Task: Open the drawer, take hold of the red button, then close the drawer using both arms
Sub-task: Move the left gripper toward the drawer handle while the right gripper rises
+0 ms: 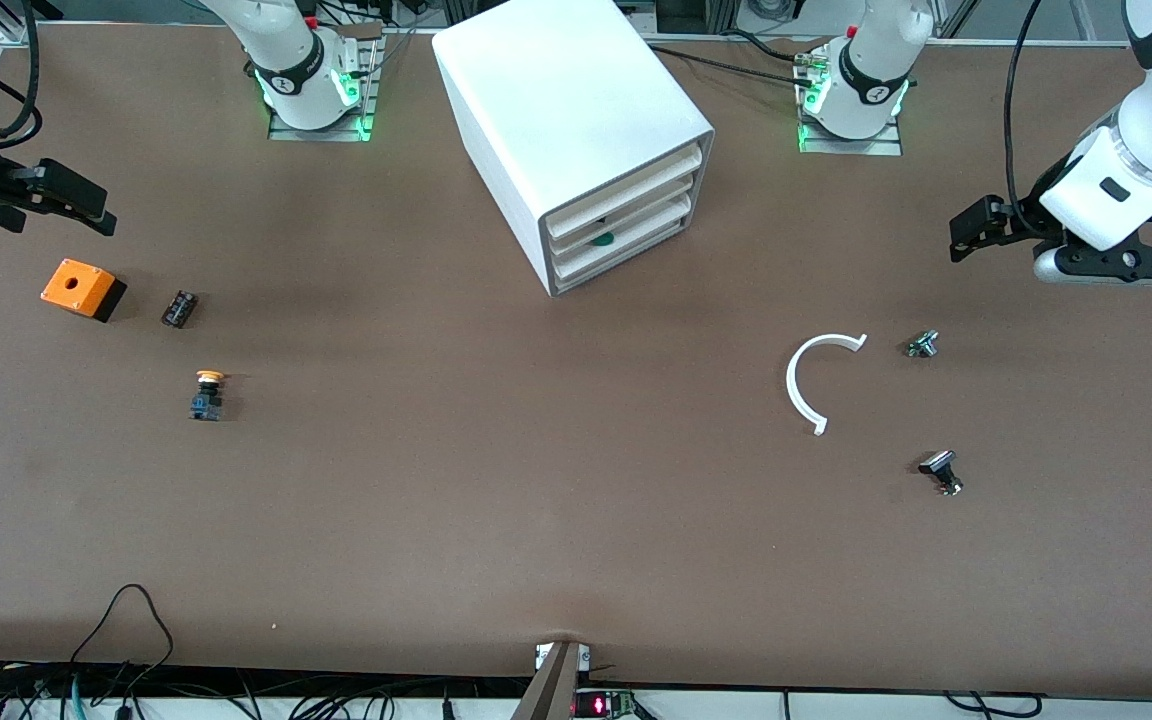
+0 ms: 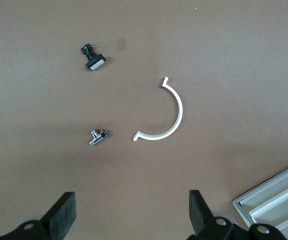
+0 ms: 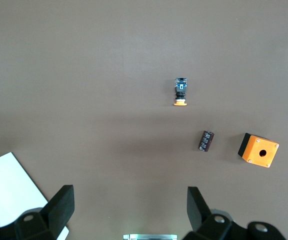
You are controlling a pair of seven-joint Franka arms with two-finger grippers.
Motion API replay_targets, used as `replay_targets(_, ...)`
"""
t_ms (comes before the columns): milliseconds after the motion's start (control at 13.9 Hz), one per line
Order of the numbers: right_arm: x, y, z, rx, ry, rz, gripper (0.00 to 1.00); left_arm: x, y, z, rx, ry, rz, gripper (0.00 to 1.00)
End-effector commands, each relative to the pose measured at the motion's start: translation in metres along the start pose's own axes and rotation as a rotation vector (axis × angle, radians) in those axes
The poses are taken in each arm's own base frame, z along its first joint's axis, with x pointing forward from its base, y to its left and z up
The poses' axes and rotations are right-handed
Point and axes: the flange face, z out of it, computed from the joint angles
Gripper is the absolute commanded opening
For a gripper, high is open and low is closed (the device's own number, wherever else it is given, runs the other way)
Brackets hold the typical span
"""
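The white cabinet (image 1: 576, 110) stands at the robots' side of the table, between the two bases. Its three flat white drawers (image 1: 626, 215) are all pushed in; a small green thing shows in the gap at the middle drawer. A corner of the cabinet shows in the left wrist view (image 2: 271, 202) and in the right wrist view (image 3: 14, 192). No red-capped button is in view. My left gripper (image 1: 971, 230) (image 2: 132, 217) hangs open and empty over the left arm's end of the table. My right gripper (image 1: 86, 205) (image 3: 131, 210) hangs open and empty over the right arm's end.
At the right arm's end lie an orange box with a hole (image 1: 82, 288), a small black part (image 1: 179, 308) and an orange-capped button (image 1: 208, 393). At the left arm's end lie a white half ring (image 1: 808, 380), a small metal part (image 1: 922, 344) and a black part (image 1: 941, 470).
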Motion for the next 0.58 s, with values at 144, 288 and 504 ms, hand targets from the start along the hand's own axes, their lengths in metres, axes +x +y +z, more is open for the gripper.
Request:
replay_targets(144, -0.008, 0.002, -0.008, -0.002, 0.017, 0.008, 1.0, 0.003, 0.002, -0.005, -0.006, -0.011, -0.003, 0.99)
replay_targets(288, -0.006, 0.0, -0.003, -0.005, 0.002, 0.013, 1.0, 0.003, 0.003, -0.005, -0.006, -0.011, -0.001, 0.99)
replay_targets(504, -0.006, -0.003, 0.009, -0.004, -0.025, 0.015, 1.0, 0.003, 0.003, -0.006, -0.006, -0.009, -0.001, 0.99)
